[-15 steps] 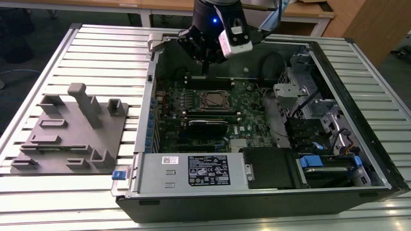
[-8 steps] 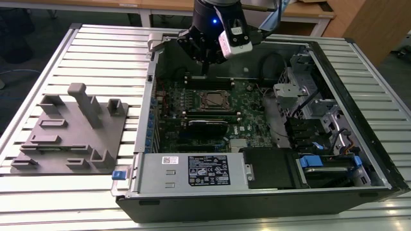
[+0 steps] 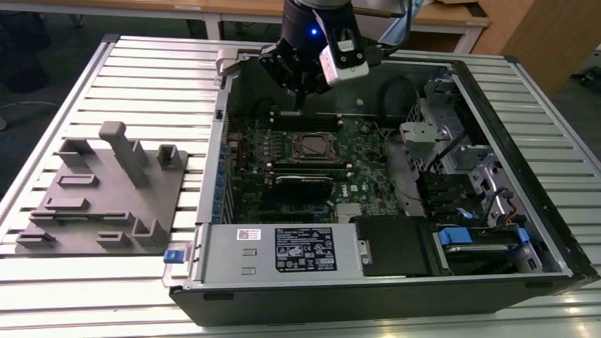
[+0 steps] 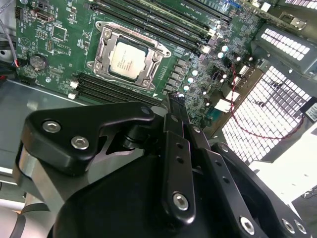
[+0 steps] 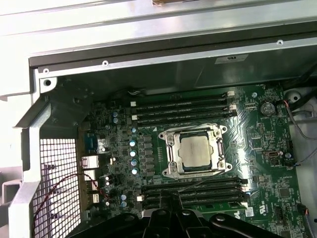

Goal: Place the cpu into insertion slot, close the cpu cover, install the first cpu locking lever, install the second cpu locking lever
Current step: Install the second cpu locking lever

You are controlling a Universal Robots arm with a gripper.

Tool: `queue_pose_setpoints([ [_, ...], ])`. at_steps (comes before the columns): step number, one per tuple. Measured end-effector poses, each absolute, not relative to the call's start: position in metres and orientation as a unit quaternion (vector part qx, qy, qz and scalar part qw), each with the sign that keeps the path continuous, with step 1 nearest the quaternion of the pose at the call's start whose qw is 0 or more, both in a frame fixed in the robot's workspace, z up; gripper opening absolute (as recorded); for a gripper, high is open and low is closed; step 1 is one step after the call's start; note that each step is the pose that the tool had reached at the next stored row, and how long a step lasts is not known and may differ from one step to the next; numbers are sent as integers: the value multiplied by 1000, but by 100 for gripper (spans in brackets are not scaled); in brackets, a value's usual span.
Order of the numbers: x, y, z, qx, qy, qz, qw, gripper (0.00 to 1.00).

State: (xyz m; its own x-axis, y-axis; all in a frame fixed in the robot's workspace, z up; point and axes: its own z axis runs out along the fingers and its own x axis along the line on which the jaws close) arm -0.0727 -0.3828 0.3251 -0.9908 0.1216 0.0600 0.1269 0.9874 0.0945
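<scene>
One step at least looks finished: the cpu (image 5: 196, 150) sits flat in the insertion slot (image 5: 173, 140) near the middle of the green motherboard (image 5: 267, 163), its silvery top showing through the window of the cpu cover (image 5: 218, 151), which lies down around it in both wrist views. Whether the locking levers along the socket's sides are latched I cannot tell, so the two lever steps may remain. The gripper (image 3: 298, 88) hangs above the upper part of the open computer case (image 3: 376, 289) in the exterior view, high over the board and apart from the socket; its fingers seem drawn close together with nothing between them, and it holds nothing. Room around the socket is tight: long black memory slots (image 5: 183, 106) run along two opposite sides of it, with a row of capacitors (image 5: 133, 153) on a third. The case's metal wall (image 5: 148, 34) rises just beyond the memory slots, and a perforated panel (image 5: 59, 183) stands at the lower left of the first wrist view. The case rests on a slatted counter (image 3: 150, 63).
</scene>
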Motion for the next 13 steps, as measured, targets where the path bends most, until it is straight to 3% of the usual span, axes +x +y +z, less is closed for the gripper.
queue_pose_setpoints([
  [13,-73,-383,322,-62,-996,-49,27,11],
])
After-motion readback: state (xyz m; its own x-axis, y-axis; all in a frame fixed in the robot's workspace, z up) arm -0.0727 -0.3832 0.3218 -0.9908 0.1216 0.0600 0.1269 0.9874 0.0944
